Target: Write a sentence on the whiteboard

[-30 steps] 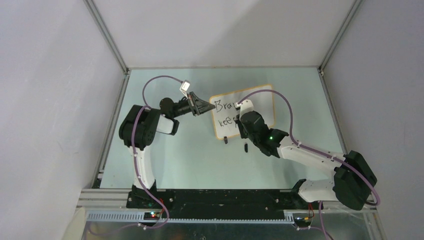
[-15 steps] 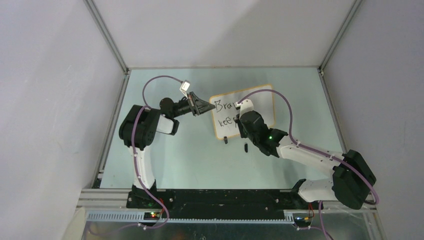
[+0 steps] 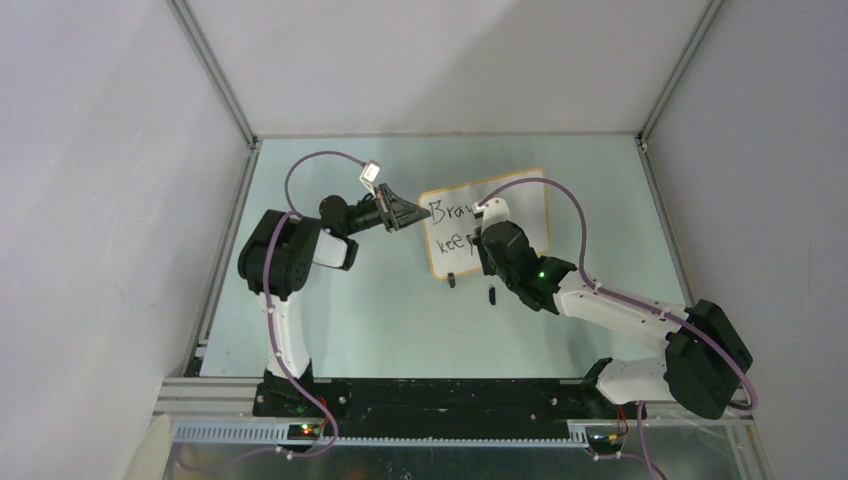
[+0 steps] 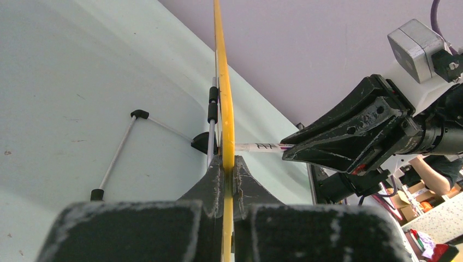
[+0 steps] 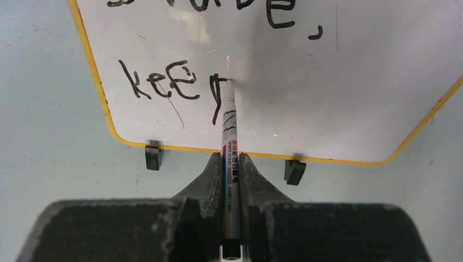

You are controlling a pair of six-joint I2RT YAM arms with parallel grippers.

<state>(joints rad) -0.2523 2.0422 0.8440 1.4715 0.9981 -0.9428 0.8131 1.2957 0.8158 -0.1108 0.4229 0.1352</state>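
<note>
Pale green tabletop [image 3: 350, 310] inside a grey-walled enclosure, aluminium rails along the edges and corners. Toward the far middle of it, the whiteboard [image 3: 535, 215], propped on two black clip feet [image 5: 153, 155], written face turned toward the right arm. On that face, the sentence [image 5: 169, 87] in black marker. Upper line cut off by the top of the right wrist view, ending in "e" and a comma; from overhead, only "Bra" readable, the rest hidden by the arm. Lower line "kee", then a fourth letter with a stem and the start of a bowl. Left gripper [image 4: 228, 169] at the board's left edge, fingers pinched together on the orange-yellow frame, board seen edge-on between them in the left wrist view. On the board's back side there, a thin wire leg [image 4: 116, 155] with black end caps, resting on the table. Right gripper [image 5: 230, 164] in front of the written face, low and left of centre, fingers closed tight around a whiteboard marker [image 5: 229, 136]. Barrel white with a printed label, pointing out past the fingertips straight at the board, tip touching the surface at the top of that fourth letter. From the left wrist as well: right gripper's black wedge-shaped fingers reaching in from the right, marker tip meeting the board's face close to the clamped edge.
</note>
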